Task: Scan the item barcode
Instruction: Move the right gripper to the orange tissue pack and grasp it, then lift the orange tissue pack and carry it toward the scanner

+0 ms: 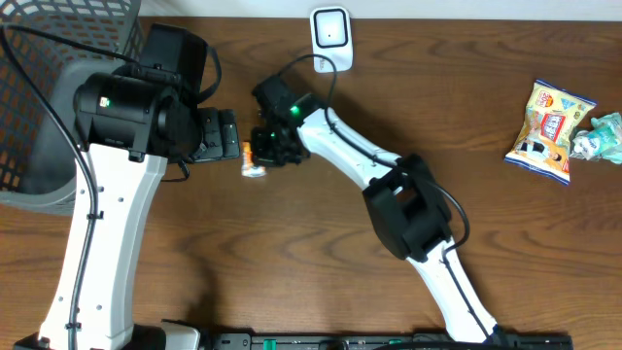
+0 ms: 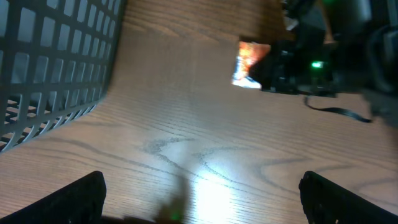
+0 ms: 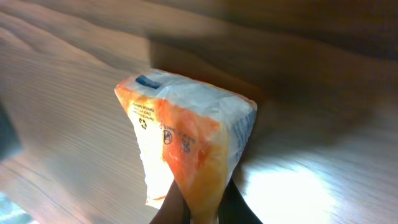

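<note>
Right tool (image 3: pixel 200 210) is pressed together on the bottom edge of a small orange-and-white packet (image 3: pixel 186 140), its dark fingers (image 3: pixel 166 210) pinching the crimped plastic from both sides. In the overhead view this right tool (image 1: pixel 264 148) sits just left of centre in the upper half of the frame, with the packet (image 1: pixel 254 162) poking out below and to its left. Whether the packet touches the wood cannot be told.

A brown wood-grain surface (image 1: pixel 292 262) fills every view. A grey mesh basket (image 1: pixel 39 87) takes the upper left corner of the overhead frame. Beside it, the left tool (image 1: pixel 220 134) faces the packet from the left. In its own wrist view the left tool (image 2: pixel 202 202) is spread wide, one black finger (image 2: pixel 65 199) in each lower corner of the frame, nothing between them. The packet (image 2: pixel 249 62) shows blurred at the upper middle there.

A yellow snack bag (image 1: pixel 549 119) lies at the right edge, its red and blue logo too small to read. A crumpled teal wrapper (image 1: pixel 601 136) touches its right side. A white scanner (image 1: pixel 330 29) stands at the top centre.

On the packet, the right wrist view shows a blue patch near the top corner, a block of fine black print down the orange side, and two round recycling-style marks. None of it is legible, and no brand name can be made out.
</note>
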Controlling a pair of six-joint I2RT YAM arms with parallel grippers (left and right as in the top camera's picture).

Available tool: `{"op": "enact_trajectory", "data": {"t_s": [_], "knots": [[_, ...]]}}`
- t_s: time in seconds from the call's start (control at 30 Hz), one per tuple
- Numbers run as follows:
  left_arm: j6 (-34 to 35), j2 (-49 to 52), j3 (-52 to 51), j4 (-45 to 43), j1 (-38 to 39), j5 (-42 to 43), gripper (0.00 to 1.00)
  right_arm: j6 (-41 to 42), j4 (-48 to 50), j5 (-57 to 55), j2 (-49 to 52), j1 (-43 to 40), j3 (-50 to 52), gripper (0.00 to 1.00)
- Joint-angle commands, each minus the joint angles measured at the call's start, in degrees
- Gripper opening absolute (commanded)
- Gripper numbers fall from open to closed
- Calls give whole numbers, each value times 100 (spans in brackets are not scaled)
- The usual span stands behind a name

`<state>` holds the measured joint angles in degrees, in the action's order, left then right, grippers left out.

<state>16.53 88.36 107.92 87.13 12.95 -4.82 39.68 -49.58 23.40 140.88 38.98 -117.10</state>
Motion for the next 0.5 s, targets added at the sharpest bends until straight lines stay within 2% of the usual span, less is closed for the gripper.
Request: {"op": "enact_trajectory", "data": {"t_s": [0.0,0.23,0.47], "knots": [[28,0,-17,24,2,-28,98,-553,-461,-328,-417,-236,118,1],[28,0,-17,24,2,-28,98,-610,-1926,-1174,-1217,-481,118,1],[28,0,-17,24,2,-28,98,-612,-2636,-2146,-1827,-503,118,1]]}}
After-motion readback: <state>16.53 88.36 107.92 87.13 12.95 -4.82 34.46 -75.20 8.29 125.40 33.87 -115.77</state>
